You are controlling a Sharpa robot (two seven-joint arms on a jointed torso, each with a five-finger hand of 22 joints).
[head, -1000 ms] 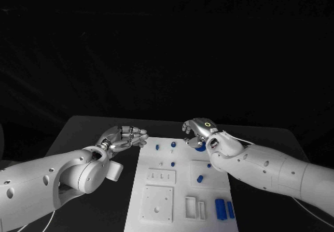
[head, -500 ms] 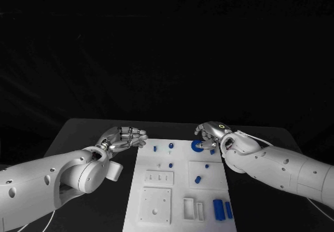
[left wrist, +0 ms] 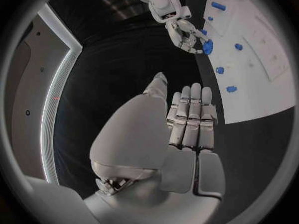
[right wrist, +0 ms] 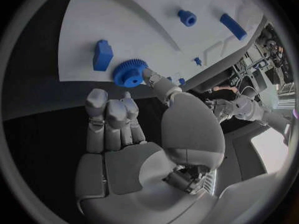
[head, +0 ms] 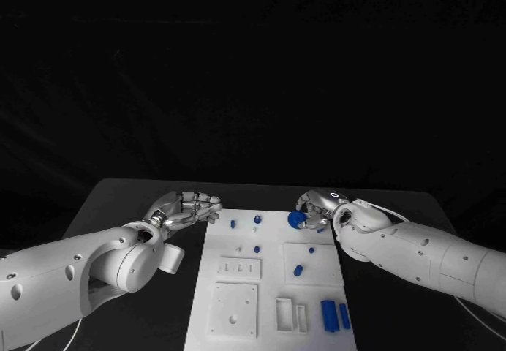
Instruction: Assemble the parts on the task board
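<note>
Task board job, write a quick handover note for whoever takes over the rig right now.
Right robot hand: at the far right corner of the task board, fingertip touching the blue gear; whether the gear is seated is unclear.
Left robot hand: fingers curled, holding nothing, just off the board's far left corner.
On the board: two blue bars lie loose near the front right; small blue pieces stand mid-board.
Left: check the gear, then place the bars.
</note>
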